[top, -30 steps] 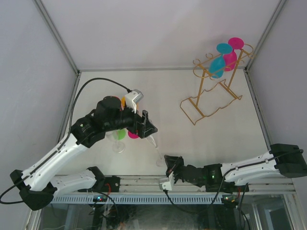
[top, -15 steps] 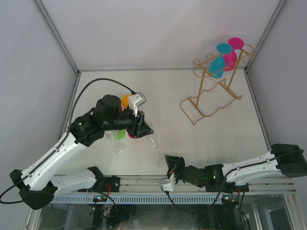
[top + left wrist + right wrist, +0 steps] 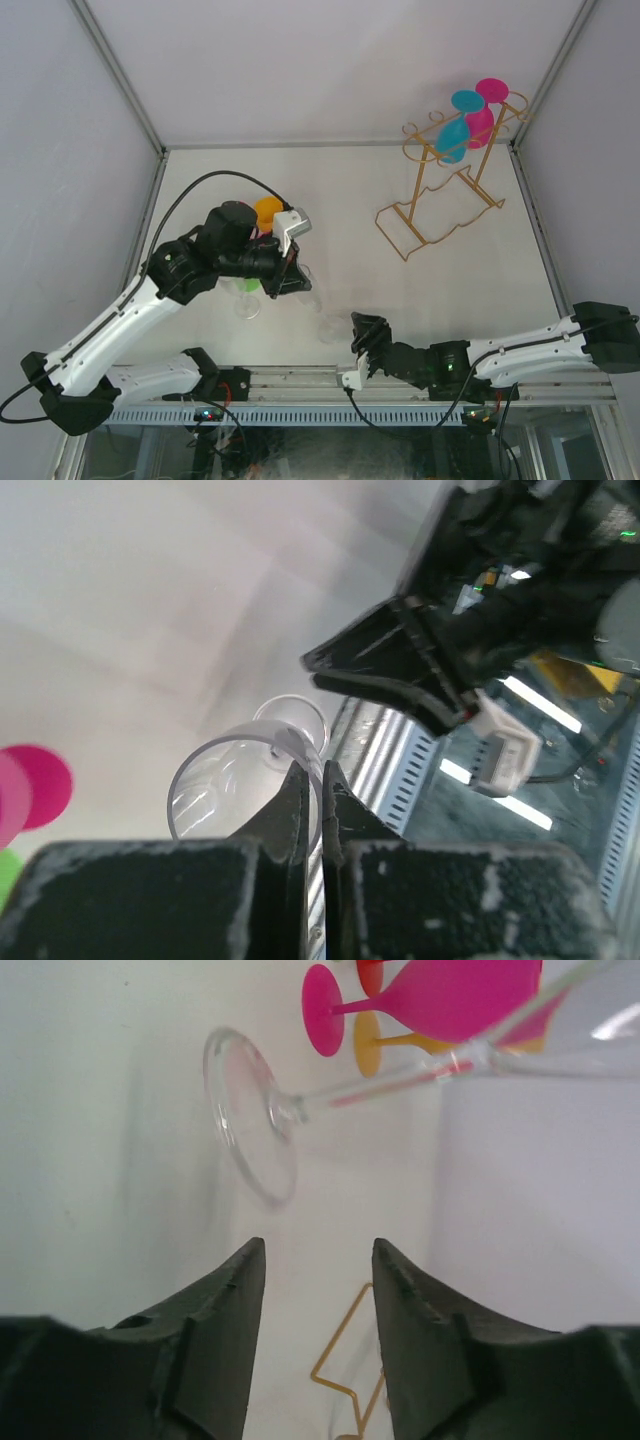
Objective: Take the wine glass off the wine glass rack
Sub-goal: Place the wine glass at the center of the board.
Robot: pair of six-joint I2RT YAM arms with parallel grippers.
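Note:
A clear wine glass [image 3: 215, 780] lies tilted low over the table, and my left gripper [image 3: 312, 770] is shut on its rim, the glass wall pinched between the fingers. From above, the left gripper [image 3: 297, 278] is left of centre. The glass's foot [image 3: 250, 1110] and stem [image 3: 380, 1085] hang just ahead of my right gripper [image 3: 318, 1250], which is open and holds nothing. The right gripper [image 3: 360, 326] sits near the front edge. The gold wine glass rack [image 3: 440, 200] stands at the back right with a blue glass [image 3: 453, 137] and a pink glass [image 3: 480, 122] hanging from it.
An orange glass [image 3: 267, 212], a green one [image 3: 250, 285] and another clear glass [image 3: 245, 303] stand under and beside the left arm. A pink glass [image 3: 460, 990] shows in the right wrist view. Grey walls close in the table on three sides.
The left gripper has closed on the clear glass's rim. The right gripper has opened, let go of the stem and drawn back a little.

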